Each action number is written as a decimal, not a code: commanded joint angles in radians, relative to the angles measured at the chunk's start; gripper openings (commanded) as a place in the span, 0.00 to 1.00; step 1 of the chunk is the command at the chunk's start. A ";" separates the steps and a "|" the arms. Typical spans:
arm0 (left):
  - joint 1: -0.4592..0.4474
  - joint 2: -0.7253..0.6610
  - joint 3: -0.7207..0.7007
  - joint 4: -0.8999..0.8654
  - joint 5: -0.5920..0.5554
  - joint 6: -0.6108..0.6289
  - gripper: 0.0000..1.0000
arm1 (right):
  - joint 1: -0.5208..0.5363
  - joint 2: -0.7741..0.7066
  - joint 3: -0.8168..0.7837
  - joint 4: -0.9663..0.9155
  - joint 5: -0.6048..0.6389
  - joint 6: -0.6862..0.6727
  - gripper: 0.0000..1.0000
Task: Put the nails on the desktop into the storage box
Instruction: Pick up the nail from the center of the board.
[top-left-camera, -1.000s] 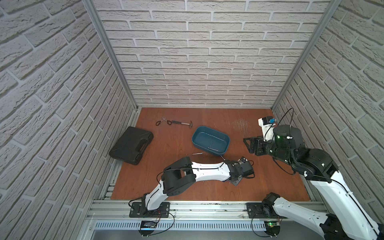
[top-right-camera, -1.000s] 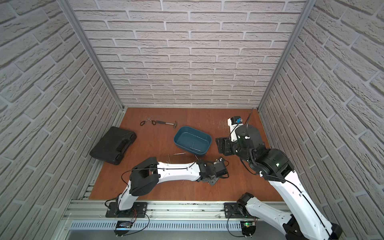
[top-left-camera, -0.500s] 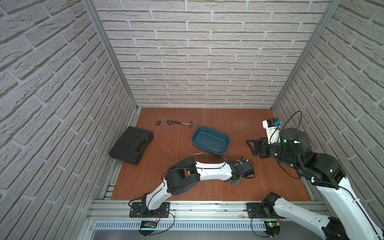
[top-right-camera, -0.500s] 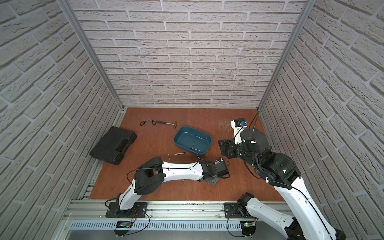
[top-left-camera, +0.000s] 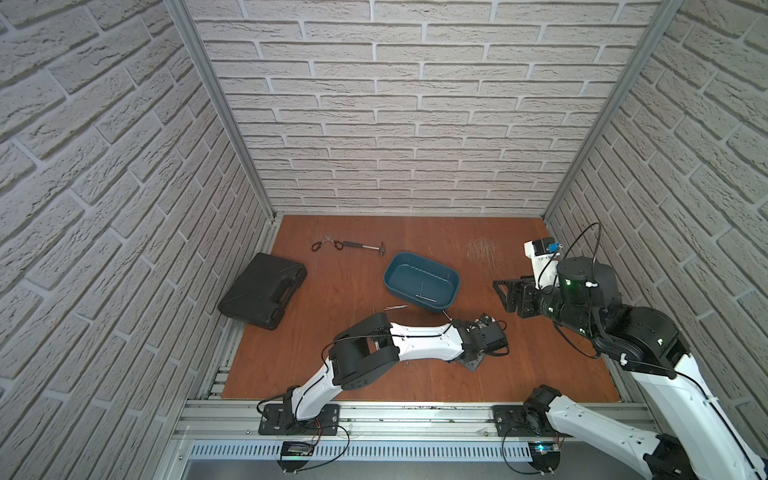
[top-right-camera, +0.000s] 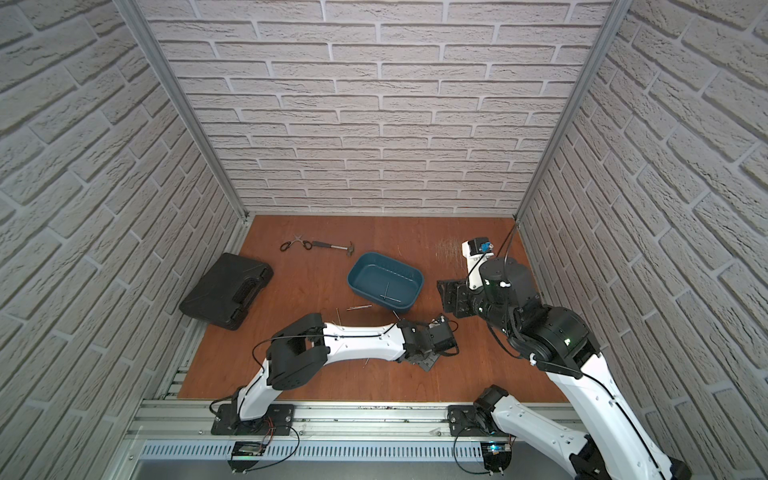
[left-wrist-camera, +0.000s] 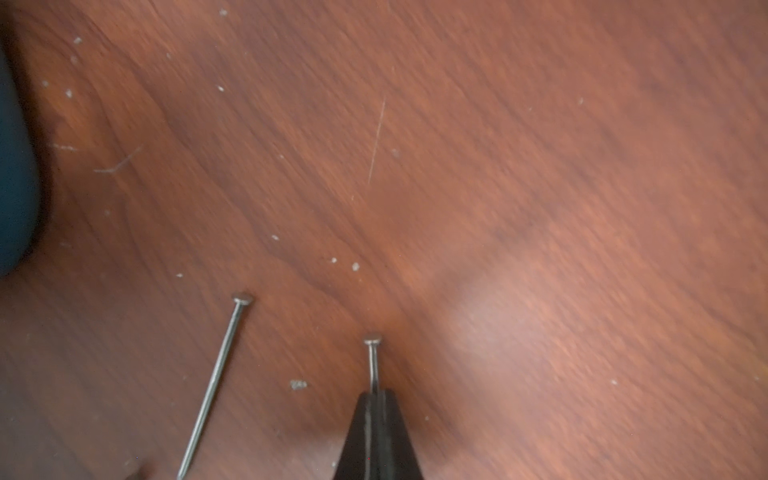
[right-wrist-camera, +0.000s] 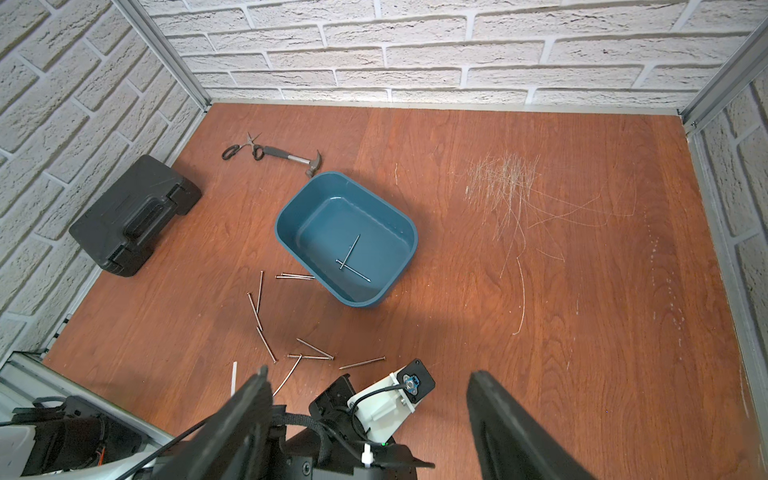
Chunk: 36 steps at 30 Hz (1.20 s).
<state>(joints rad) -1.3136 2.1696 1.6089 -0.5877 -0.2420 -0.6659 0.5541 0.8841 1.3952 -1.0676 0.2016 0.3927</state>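
Left jaws pinched shut on nail (left-wrist-camera: 373, 361) shank, low at worktop (left-wrist-camera: 540, 166), head end free, ready for lift toward storage box (right-wrist-camera: 286, 224). Right jaws wide, empty, clear of pickup.

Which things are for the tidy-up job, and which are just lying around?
For the job: nails, storage box, left tool pinching one nail.
Just lying about: hammer, scissors, black case.
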 joint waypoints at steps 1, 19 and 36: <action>0.006 -0.032 -0.059 -0.042 -0.013 0.010 0.00 | -0.008 -0.005 -0.014 0.021 0.004 -0.002 0.78; 0.008 -0.225 -0.184 -0.047 -0.106 0.033 0.00 | -0.008 0.033 -0.103 0.084 -0.064 0.041 0.78; 0.026 -0.437 -0.394 -0.053 -0.177 -0.023 0.00 | -0.032 0.283 -0.077 0.241 -0.151 0.054 0.78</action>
<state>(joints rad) -1.3014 1.7805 1.2343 -0.6300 -0.3870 -0.6739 0.5373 1.1400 1.3006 -0.8993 0.0830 0.4404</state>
